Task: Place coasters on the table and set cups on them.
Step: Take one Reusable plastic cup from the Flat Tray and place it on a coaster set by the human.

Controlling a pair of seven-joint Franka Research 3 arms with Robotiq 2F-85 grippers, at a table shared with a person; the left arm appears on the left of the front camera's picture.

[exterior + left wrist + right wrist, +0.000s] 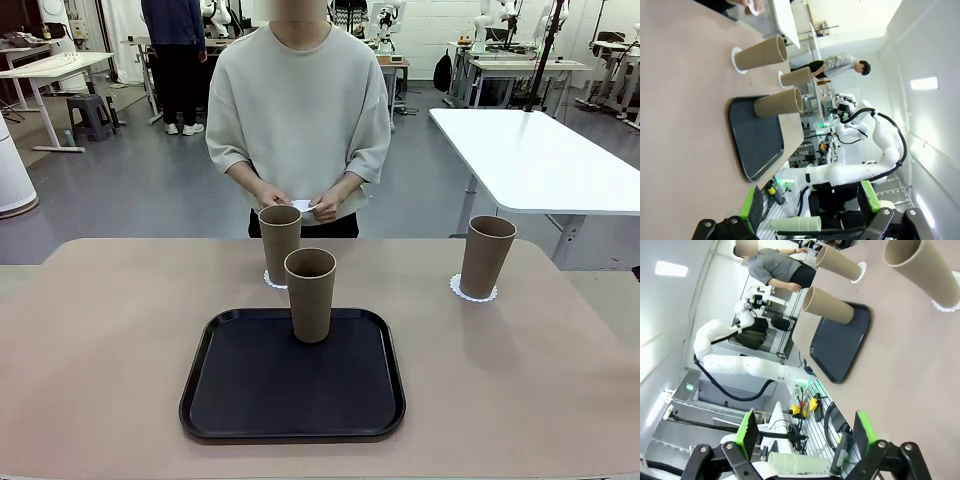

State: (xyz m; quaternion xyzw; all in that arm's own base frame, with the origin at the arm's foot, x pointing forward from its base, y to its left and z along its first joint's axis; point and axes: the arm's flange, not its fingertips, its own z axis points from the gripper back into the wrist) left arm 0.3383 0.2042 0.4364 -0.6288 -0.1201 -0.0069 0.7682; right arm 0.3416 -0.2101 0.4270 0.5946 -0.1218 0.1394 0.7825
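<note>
Your left gripper (810, 200) and right gripper (805, 432) sit open; take tray (200, 400) cup (310, 295) mid-body once 12 o'clock coaster (303, 206) lands.

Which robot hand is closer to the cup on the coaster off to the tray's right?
Right. The right hand hangs on the same side of the tray as that cup; the left hand is on the opposite side, the tray lying between.

black rounded-rectangle plastic tray (290, 395) front centre, lying flat. white rectangular table (540, 160) back right. dark grey stool (92, 115) far left on floor.
</note>
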